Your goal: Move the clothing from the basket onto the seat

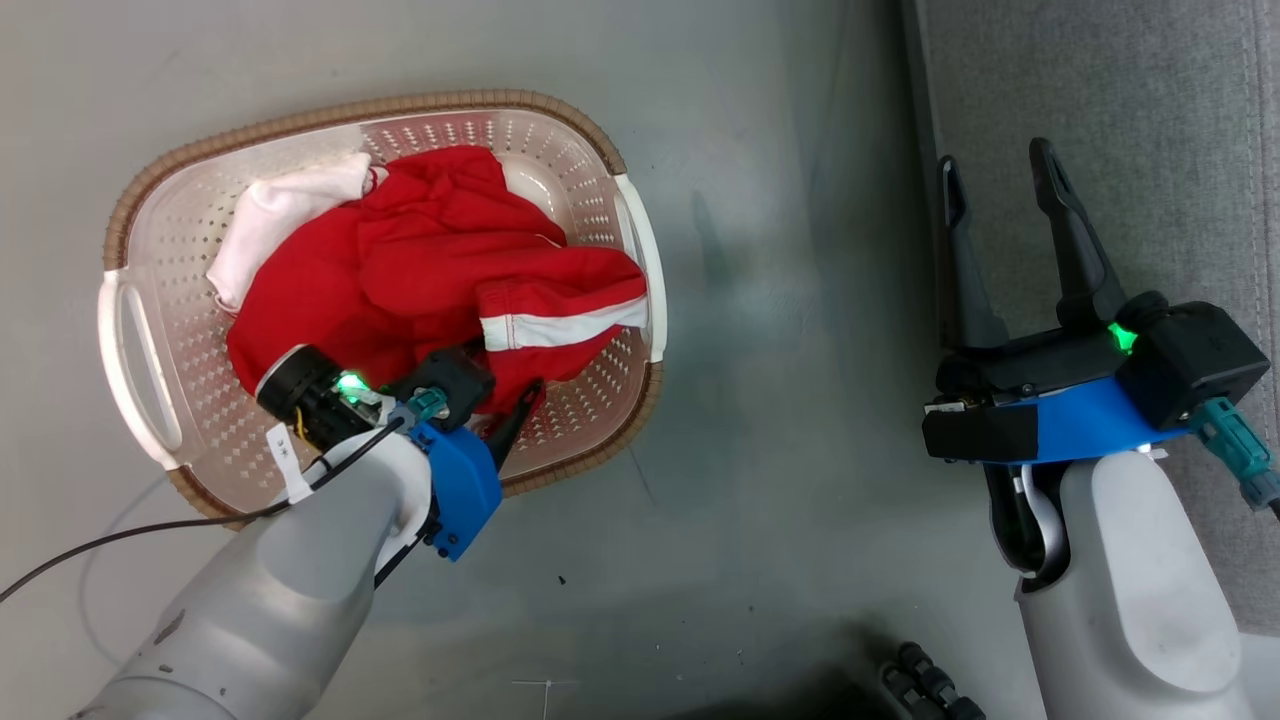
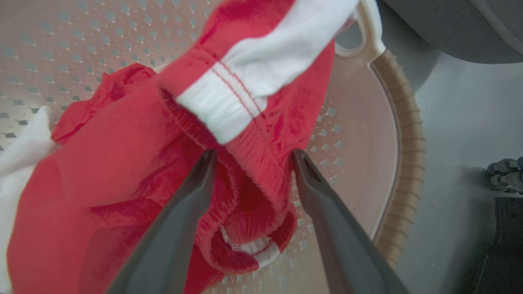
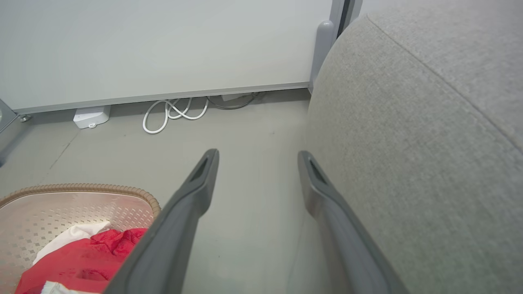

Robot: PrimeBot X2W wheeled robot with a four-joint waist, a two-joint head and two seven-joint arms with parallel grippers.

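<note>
red clothing point(image 2: 114, 163) in the basket point(image 2: 404, 143) bunches between fingers point(image 2: 179, 228) of the wide-open left gripper point(image 2: 253, 155).

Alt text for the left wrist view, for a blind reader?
The left gripper, fingers open, reaches into a red garment with a white stripe, a fold of it between the fingers, inside the cream perforated basket. A white cloth lies at the left edge; grey floor shows beyond the brown rim.

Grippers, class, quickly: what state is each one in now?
Left gripper: open, fingers astride the red garment, not gripping.
Right gripper: open, empty, near the seat.
</note>
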